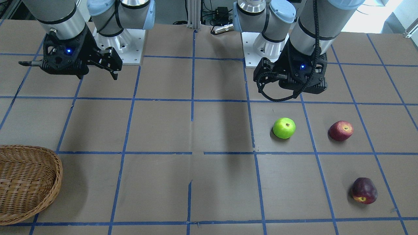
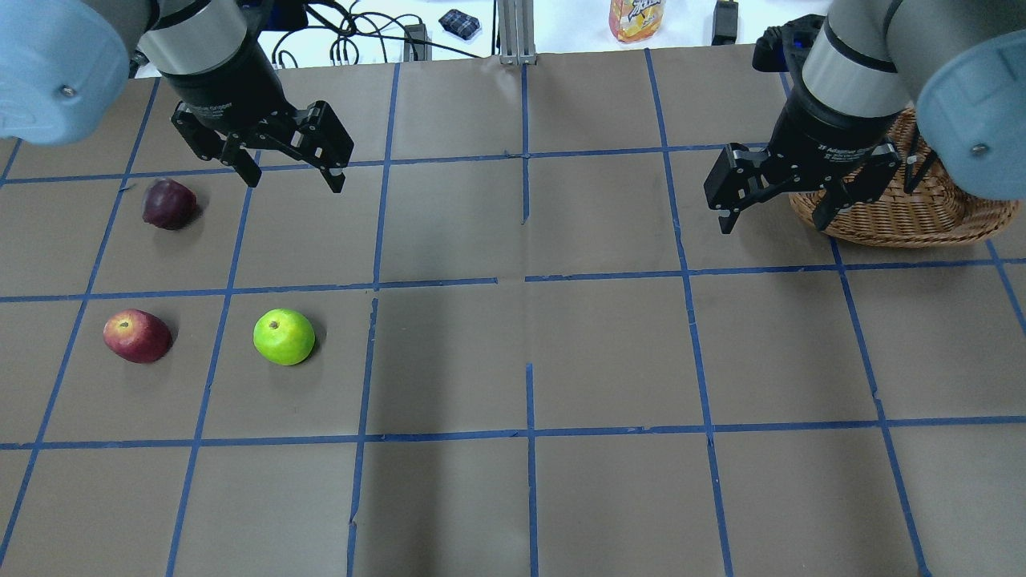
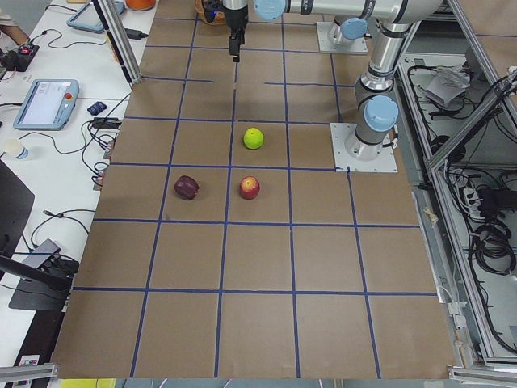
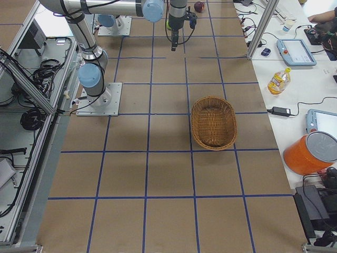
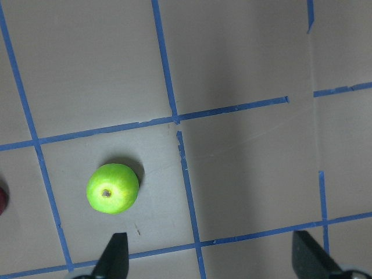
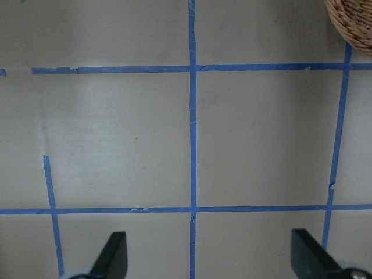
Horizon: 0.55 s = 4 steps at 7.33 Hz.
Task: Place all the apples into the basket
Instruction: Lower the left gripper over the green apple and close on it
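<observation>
- Overhead: the left tool (image 2: pixel 295 181) hangs above the brown paper-covered table (image 2: pixel 609 353). Its fingers are spread wide and hold nothing. A dark maroon round apple (image 2: pixel 168 203) lies near it on the table.
- A red round apple with yellowish stem end (image 2: pixel 137 336) and a bright green round apple (image 2: pixel 284 336) lie side by side, not touching, nearer the robot.
- The right tool (image 2: pixel 773 226) is spread wide too and empty. It hangs in front of the light brown oval woven wicker basket (image 2: pixel 898 216) and hides part of it.
- Front-facing: all three apples are on the table, well apart from the basket.
- Right side view: nothing lies in the basket. A small reddish blob at the far end is probably one apple.
- Left wrist: the green apple sits on the table ahead of the fingertips, which are wide apart with nothing between them.
- Right wrist: the basket rim shows in the upper right corner. The fingertips are wide apart over the blue tape grid (image 6: pixel 192 139).
</observation>
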Tool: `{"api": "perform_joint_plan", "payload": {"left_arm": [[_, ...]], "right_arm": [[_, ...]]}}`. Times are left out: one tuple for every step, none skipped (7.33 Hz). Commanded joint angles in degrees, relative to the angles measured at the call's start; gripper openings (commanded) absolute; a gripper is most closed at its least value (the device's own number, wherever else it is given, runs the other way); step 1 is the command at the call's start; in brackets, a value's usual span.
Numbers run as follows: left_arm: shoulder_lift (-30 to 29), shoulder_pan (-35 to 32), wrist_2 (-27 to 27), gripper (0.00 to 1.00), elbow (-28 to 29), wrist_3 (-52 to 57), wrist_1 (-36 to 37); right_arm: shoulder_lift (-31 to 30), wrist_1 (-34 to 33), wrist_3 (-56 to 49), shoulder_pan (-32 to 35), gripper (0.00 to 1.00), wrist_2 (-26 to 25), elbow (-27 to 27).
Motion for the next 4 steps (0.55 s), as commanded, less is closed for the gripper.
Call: {"api": "perform_joint_plan", "payload": {"left_arm": [[0.48,-0.02,-0.14,1.00,-0.83,0.04,0.02],[0.48,0.15,-0.14,1.00,-1.01,0.12,0.10],[-0.47,0.76,0.12,1.00,-1.27,1.08,0.54],[-0.74,3.03,0.99,1.00,-2.23,3.09,1.07]], "right_arm": [[0.02,0.14,-0.04,0.02,1.00,-0.17,-0.31],[-0.07,0.14,-0.04,0.02,1.00,-0.17,-0.31],[-0.07,0.14,-0.04,0.02,1.00,-0.08,-0.31],[-0.07,0.23,-0.04,0.02,1.00,-0.17,-0.31]]}}
